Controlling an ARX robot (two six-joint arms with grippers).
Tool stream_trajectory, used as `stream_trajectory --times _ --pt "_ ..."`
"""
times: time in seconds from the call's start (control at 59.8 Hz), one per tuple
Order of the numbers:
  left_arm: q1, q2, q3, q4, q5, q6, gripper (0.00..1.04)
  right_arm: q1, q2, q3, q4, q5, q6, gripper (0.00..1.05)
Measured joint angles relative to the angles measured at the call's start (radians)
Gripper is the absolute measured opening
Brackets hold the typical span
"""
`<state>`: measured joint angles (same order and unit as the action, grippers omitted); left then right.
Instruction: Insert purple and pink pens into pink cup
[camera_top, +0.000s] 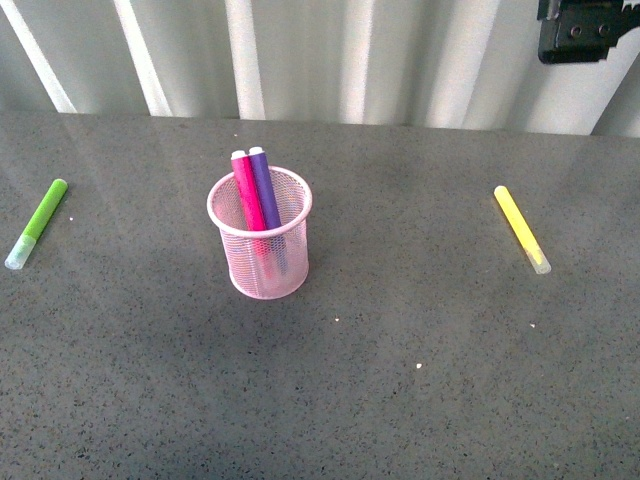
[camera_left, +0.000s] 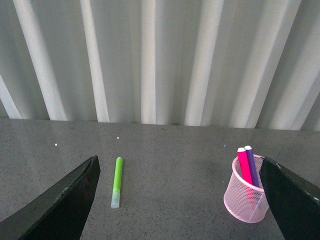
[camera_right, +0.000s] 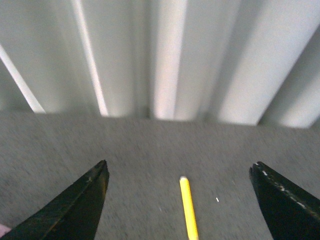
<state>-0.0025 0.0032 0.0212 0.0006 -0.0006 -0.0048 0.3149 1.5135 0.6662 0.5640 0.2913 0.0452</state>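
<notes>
The pink cup (camera_top: 283, 268) stands upright on the grey table, left of centre. The pink pen (camera_top: 247, 190) and the purple pen (camera_top: 265, 183) stand side by side inside it, leaning back, with their ends above the rim. In the left wrist view the cup (camera_left: 239, 204) holds the pink pen (camera_left: 244, 164) and the purple pen (camera_left: 252, 165), close beside one finger. My left gripper (camera_left: 178, 162) is open and empty above the table. My right gripper (camera_right: 179, 165) is open and empty, well apart from the cup.
A lime-green marker (camera_top: 38, 222) lies at the table's left, also seen in the left wrist view (camera_left: 116, 180). A yellow marker (camera_top: 521, 228) lies at the right, below the right gripper (camera_right: 187, 207). A black arm part (camera_top: 585, 30) hangs top right. A corrugated wall stands behind.
</notes>
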Motion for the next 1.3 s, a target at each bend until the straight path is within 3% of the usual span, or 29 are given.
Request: stream_trajectory --times 0.084,0.15,0.435,0.819,0.919,1.304 --pt "0.0 -0.001 0.0 0.0 0.0 0.0 0.98 -0.028 -0.023 -0.134 0.278 -0.033 -0.025 0.7" --pt "0.0 -0.001 0.0 0.0 0.0 0.0 0.98 -0.063 -0.079 -0.216 0.391 -0.051 -0.035 0.58" --pt "0.0 -0.001 0.0 0.0 0.0 0.0 0.98 -0.158 -0.307 -0.437 0.399 -0.145 -0.043 0.03" --pt "0.0 -0.001 0.0 0.0 0.0 0.0 0.98 -0.253 -0.526 -0.606 0.349 -0.249 -0.045 0.03" --pt "0.0 -0.001 0.0 0.0 0.0 0.0 0.98 -0.307 -0.607 -0.629 0.285 -0.285 -0.045 0.03" --pt "0.0 -0.001 0.0 0.0 0.0 0.0 0.98 -0.312 -0.923 -0.649 0.013 -0.29 -0.045 0.03"
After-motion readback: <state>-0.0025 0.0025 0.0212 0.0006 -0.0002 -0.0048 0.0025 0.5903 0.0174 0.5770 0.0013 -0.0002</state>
